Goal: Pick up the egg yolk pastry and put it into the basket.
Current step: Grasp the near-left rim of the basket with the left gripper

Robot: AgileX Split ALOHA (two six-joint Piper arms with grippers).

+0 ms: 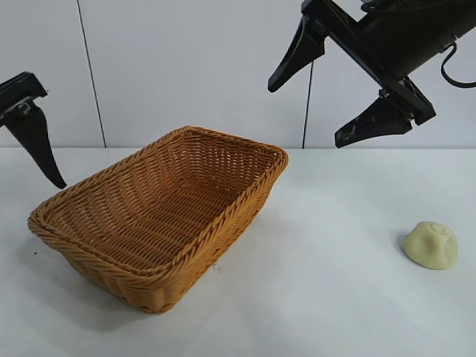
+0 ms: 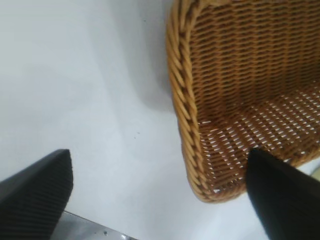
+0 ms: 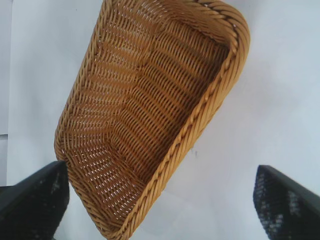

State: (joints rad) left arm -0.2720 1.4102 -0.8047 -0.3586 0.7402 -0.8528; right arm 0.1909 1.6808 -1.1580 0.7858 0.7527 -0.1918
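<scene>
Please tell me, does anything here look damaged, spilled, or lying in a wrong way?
Nothing stands out. The basket sits flat on the table, its weave intact and nothing in it. The egg yolk pastry rests whole on the table, apart from the basket. The right gripper hangs open high above; the left gripper, also open, is beside the basket.

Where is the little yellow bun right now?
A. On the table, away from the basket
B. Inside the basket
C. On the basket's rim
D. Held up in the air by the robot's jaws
A. The egg yolk pastry lies on the white table, well off to the right of the basket, which holds nothing; the right gripper hangs open high above, holding nothing.
</scene>
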